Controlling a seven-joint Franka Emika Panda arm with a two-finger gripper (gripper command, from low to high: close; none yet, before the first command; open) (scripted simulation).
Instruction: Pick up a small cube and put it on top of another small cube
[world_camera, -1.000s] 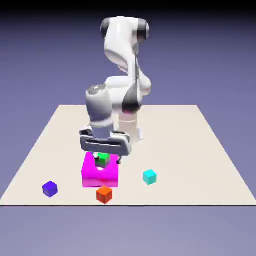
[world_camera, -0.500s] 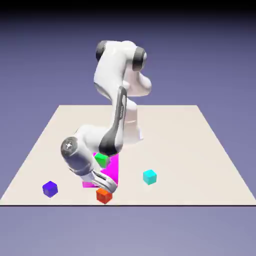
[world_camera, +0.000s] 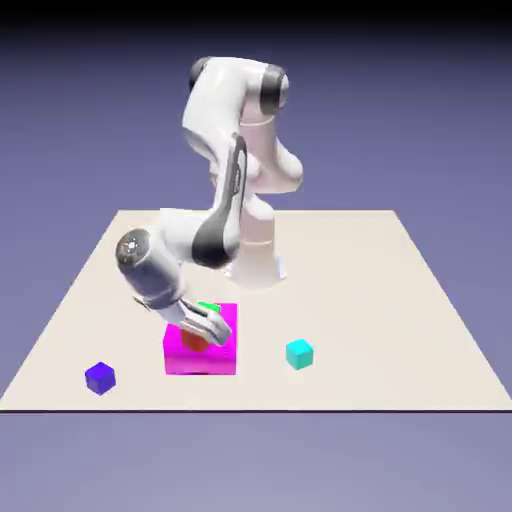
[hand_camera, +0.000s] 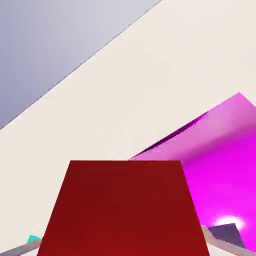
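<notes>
We see the orange-red cube (hand_camera: 124, 210) clamped between the fingers of the claw (world_camera: 203, 327), lifted off the table (world_camera: 400, 300) and in front of the magenta block (world_camera: 215, 358). Just behind the claw, the green cube (world_camera: 209, 308) sits on that block. The cyan cube (world_camera: 299, 353) and purple cube (world_camera: 99, 377) lie well apart on either side.

Hand (world_camera: 205, 328) clamps orange-red cube (world_camera: 194, 341) above magenta block (world_camera: 201, 352), green cube (world_camera: 209, 309) just behind; counter (world_camera: 400, 300) underneath
</notes>
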